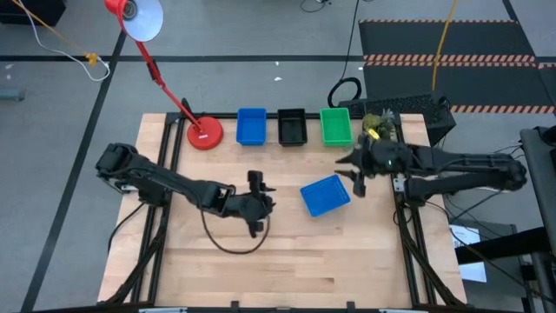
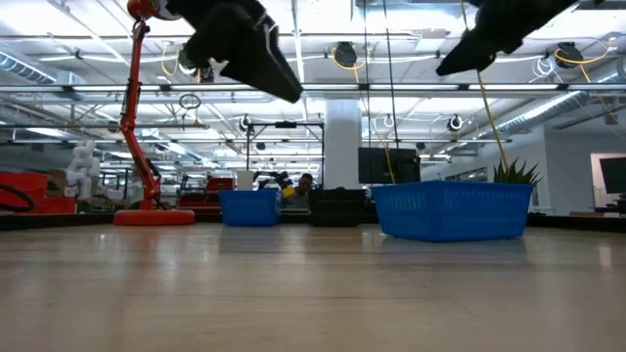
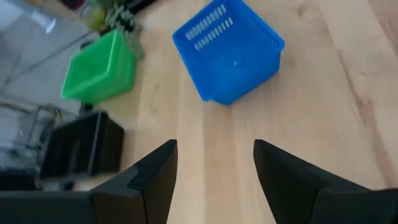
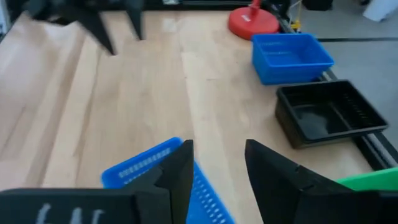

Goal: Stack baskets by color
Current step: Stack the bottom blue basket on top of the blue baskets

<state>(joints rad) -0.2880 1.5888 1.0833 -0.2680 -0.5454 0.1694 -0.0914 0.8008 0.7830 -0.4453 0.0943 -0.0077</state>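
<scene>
Both tools open above table

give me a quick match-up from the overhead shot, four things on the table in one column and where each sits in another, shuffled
Things:
1. loose blue basket
2. green basket
3. black basket
4. red lamp base

Places:
A. middle of the back row
B. left of the back-row baskets
C. alone on the open table, turned askew
D. right end of the back row

Pairs: 1-C, 2-D, 3-A, 4-B
</scene>
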